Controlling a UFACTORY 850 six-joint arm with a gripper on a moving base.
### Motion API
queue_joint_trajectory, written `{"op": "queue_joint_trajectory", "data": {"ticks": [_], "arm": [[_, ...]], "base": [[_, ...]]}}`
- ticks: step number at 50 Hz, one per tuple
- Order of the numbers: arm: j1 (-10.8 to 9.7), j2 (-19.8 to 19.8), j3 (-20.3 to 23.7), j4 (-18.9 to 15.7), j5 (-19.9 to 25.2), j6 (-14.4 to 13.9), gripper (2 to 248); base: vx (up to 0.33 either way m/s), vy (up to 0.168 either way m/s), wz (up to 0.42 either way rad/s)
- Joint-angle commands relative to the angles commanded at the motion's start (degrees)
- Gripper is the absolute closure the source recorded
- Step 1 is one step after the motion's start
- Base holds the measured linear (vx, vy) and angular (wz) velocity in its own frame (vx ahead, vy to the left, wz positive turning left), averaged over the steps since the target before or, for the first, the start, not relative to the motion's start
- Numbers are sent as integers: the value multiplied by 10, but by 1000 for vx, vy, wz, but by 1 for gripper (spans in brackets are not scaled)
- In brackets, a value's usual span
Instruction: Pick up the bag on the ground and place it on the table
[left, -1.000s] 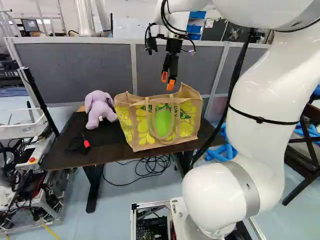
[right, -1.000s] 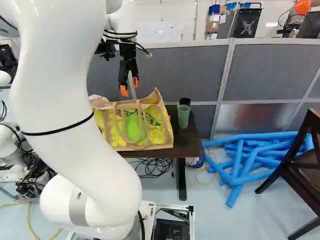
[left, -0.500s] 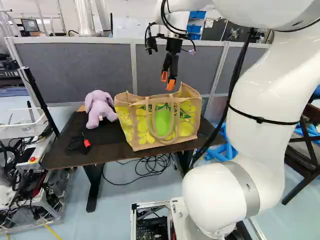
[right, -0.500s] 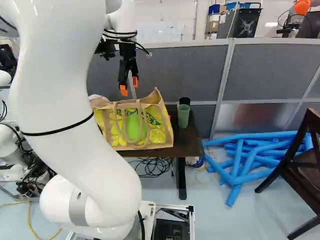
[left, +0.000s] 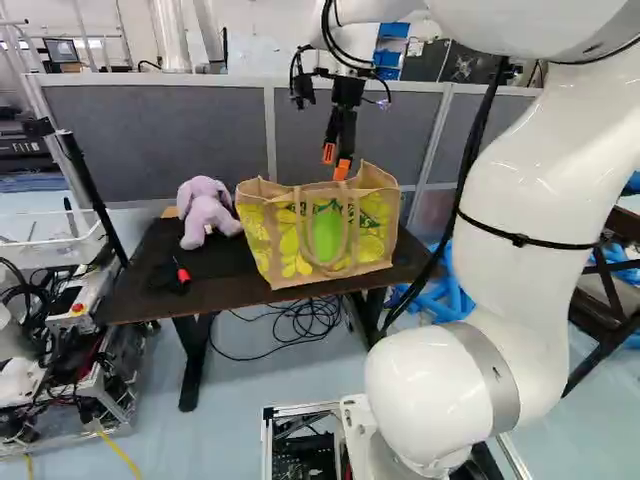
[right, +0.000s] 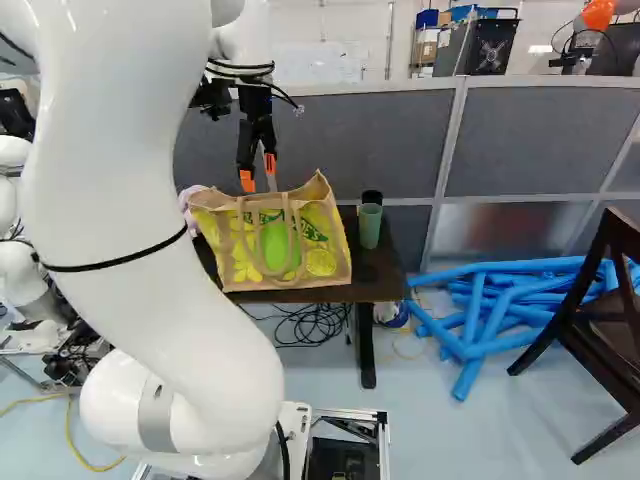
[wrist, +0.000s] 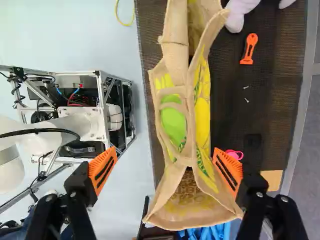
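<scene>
worktop (left: 225, 290) carries the burlap tote bag (left: 326, 238), upright on its base, so the place step looks done. front handle (left: 299, 214) droops down its side, no pull on it. claw (left: 335, 162) is released over the bag's mouth, fingers spread wide, nothing gripped; i'd back it straight up, rim could snag. purple plush toy (left: 204, 212) on one side, green cup (right: 369, 226) on the other. gray partition (right: 545, 135) behind.

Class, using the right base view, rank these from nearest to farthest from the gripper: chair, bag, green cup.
1. Bag, below the gripper.
2. Green cup, on the table, beside the bag.
3. Chair, on the floor, far right.
</scene>
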Motion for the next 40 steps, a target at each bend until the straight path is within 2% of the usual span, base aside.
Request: {"op": "queue_joint_trajectory", "data": {"ticks": [40], "arm": [[0, 0, 0, 0, 0, 0, 3]], "base": [[-131, 33, 4]]}}
